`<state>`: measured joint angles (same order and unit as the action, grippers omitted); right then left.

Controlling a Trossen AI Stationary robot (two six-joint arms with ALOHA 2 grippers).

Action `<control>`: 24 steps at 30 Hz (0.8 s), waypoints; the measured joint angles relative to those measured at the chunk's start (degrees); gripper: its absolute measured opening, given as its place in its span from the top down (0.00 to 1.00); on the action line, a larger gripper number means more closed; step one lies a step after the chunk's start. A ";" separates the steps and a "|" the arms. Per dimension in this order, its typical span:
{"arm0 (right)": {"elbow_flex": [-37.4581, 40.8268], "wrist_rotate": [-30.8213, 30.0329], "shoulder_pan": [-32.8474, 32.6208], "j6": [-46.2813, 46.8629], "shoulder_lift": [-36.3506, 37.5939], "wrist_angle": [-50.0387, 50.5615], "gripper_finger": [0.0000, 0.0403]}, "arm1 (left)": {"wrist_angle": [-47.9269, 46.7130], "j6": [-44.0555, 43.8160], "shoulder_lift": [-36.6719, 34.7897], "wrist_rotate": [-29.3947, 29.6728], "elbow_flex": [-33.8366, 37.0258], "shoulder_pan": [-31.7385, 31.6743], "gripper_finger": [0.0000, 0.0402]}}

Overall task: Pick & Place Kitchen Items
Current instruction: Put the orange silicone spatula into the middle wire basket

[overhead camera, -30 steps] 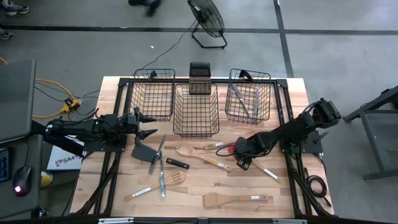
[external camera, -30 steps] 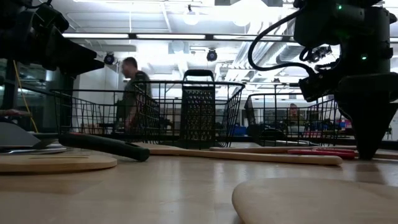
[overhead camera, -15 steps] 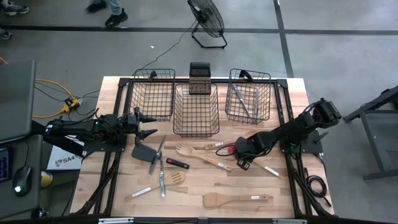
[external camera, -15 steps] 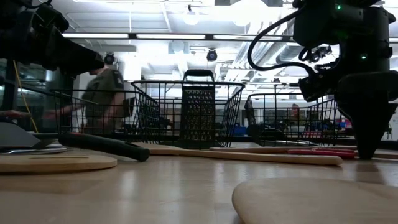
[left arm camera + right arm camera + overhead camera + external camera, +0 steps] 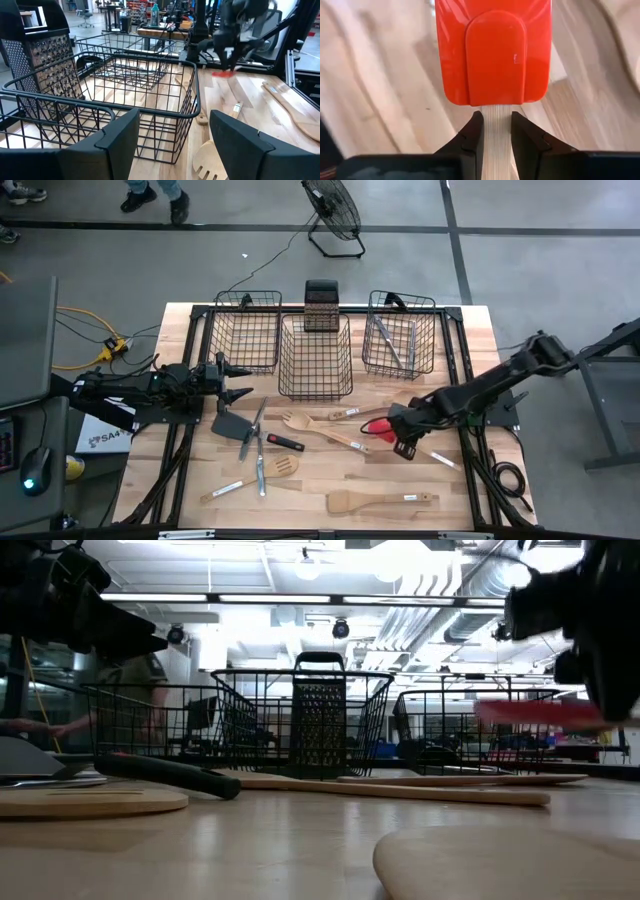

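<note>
Now the left gripper waits at the left side of the table, near the left wire basket, with its jaws spread wide and nothing between them. It has not moved in the last second.

Going right, several items lie on the table: a black spatula, a wooden fork and, nearer the front edge, a wooden spatula. The middle basket looks empty, with a black grater standing behind it.

On the right is the change. A second ago the red spatula lay on the wood under the right gripper; now the jaws are clenched on its pale handle and it hangs clear of the table. So the pick seems done, and the placing remains.

The right basket, already holding metal tongs, is the nearest. Its wire rim stands in the way, so I think the spatula must go higher first.
</note>
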<state>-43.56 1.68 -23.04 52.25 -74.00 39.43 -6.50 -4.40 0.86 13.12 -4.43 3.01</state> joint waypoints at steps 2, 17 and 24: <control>0.00 -1.30 -0.51 -0.81 2.16 -2.15 0.84 | 0.00 0.00 0.00 0.00 0.00 0.00 0.41; -2.19 -9.49 -0.07 -15.18 5.77 -19.29 0.84 | -0.02 0.00 0.00 0.00 -0.02 0.02 0.41; -11.24 -12.25 2.55 -26.32 5.29 -15.85 0.84 | -0.02 0.00 0.00 -0.01 -0.02 0.02 0.41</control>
<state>-54.80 -10.57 -20.50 25.93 -68.71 23.58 -6.52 -4.40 0.86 13.12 -4.45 3.03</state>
